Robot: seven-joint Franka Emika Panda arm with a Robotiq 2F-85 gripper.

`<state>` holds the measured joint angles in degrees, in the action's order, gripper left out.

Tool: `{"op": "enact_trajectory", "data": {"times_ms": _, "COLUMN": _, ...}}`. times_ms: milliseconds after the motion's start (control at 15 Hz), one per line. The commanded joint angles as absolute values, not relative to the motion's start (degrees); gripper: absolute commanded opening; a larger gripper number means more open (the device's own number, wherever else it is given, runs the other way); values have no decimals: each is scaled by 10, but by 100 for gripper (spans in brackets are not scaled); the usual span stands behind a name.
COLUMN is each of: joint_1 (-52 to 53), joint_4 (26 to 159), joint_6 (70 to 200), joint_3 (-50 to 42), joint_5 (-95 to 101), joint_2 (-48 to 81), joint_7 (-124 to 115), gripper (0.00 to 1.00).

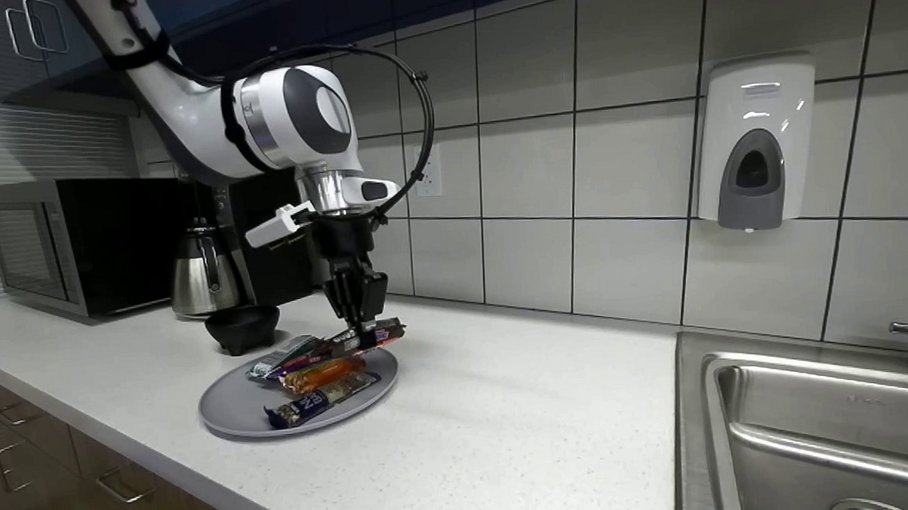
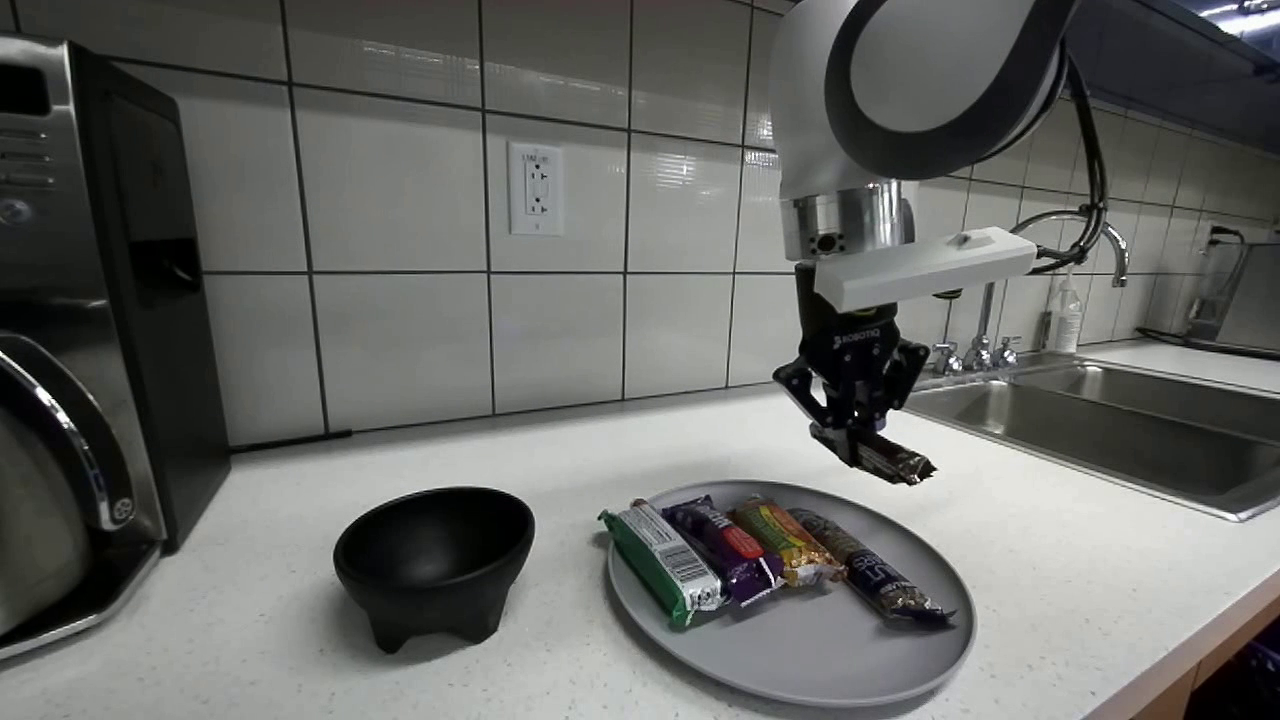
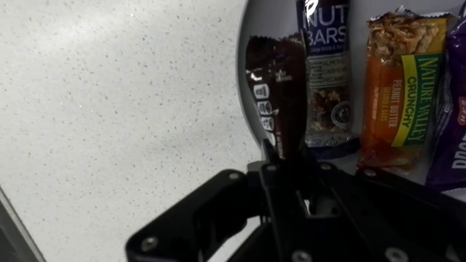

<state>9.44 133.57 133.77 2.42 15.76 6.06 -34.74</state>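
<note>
My gripper (image 2: 858,438) is shut on a dark brown wrapped bar (image 2: 898,463), gripping it near its middle. In the wrist view the bar (image 3: 278,91) sticks out past the fingers, overlapping the edge of a grey plate. From both exterior views it hangs a little above the round plate (image 2: 780,665), near its rim on the wall side. Side by side on that plate lie a green and white bar (image 2: 665,560), a purple bar (image 2: 728,552), an orange granola bar (image 3: 393,98) and a nut bar (image 3: 327,72). Dark shadow hides the fingertips in the wrist view.
A black footed bowl (image 2: 435,560) stands beside the plate. Behind it are a steel carafe (image 1: 204,271), a coffee machine (image 2: 120,260) and a microwave (image 1: 113,237). A steel sink (image 1: 822,423) is set into the white counter (image 1: 505,412), along a tiled wall with a soap dispenser (image 1: 759,123).
</note>
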Motion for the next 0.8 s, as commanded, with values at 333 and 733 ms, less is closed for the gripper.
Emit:
{"op": "enact_trajectory", "data": {"times_ms": 333, "joint_1": 93, "joint_4": 1356, "joint_6": 1322, "joint_3": 33, "joint_5": 183, "joint_2": 49, "joint_7": -335, "gripper": 4}}
{"op": "enact_trajectory", "data": {"times_ms": 733, "joint_1": 92, "joint_4": 1368, "joint_6": 1326, "joint_3": 34, "joint_5": 180, "joint_2": 54, "joint_7": -315, "gripper": 4}}
